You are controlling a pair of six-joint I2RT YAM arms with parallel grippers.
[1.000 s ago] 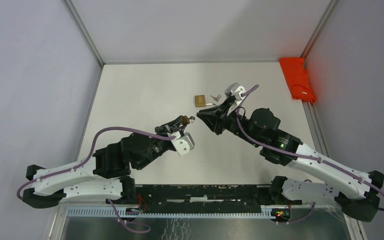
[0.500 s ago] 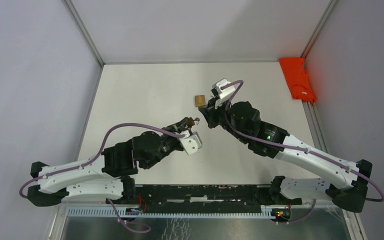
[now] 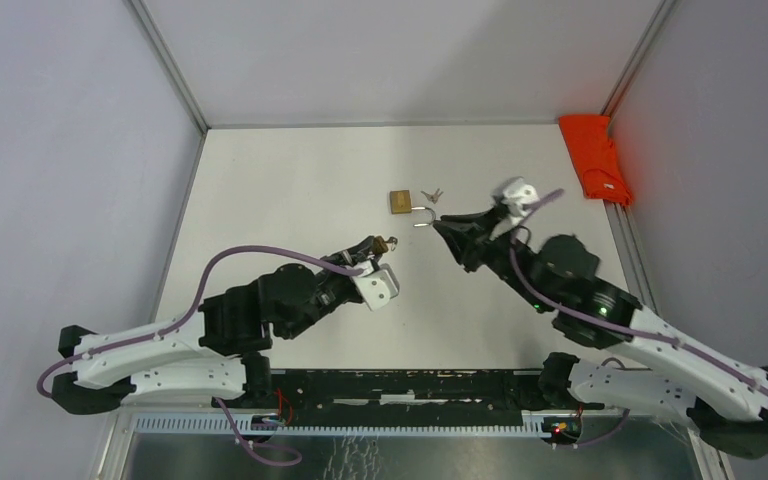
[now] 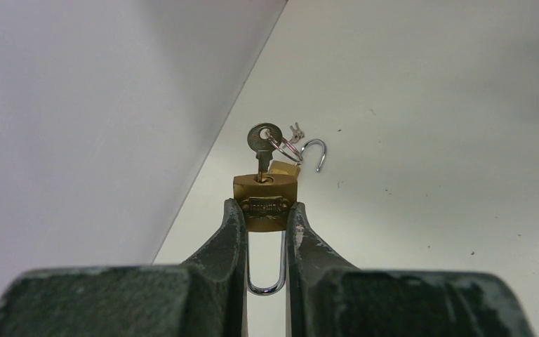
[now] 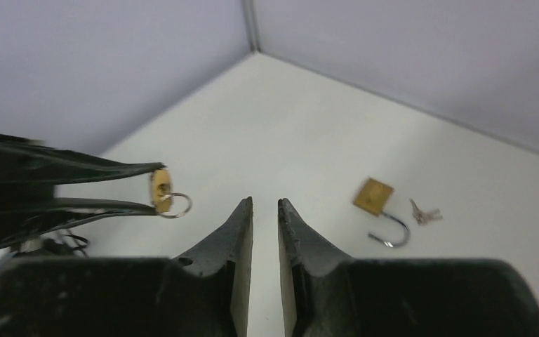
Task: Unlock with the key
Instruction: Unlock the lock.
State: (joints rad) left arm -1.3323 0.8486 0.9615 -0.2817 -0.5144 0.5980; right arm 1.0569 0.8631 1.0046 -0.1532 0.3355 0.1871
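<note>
Table [image 3: 280, 180]: white, with grey walls around it.
Left claw [image 4: 264, 208]: clamped on the padlock [image 4: 265, 188], keyhole facing outward to present the key [image 4: 262, 140] for turning.
Right claw [image 5: 264, 203]: slightly apart and empty, with the held padlock ahead, off to one side.

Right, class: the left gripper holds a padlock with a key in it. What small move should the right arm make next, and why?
Probably move the right gripper over to the key and close on its head: it sits in the padlock that the left gripper clamps, while the right jaws stand empty, apart from it.
</note>
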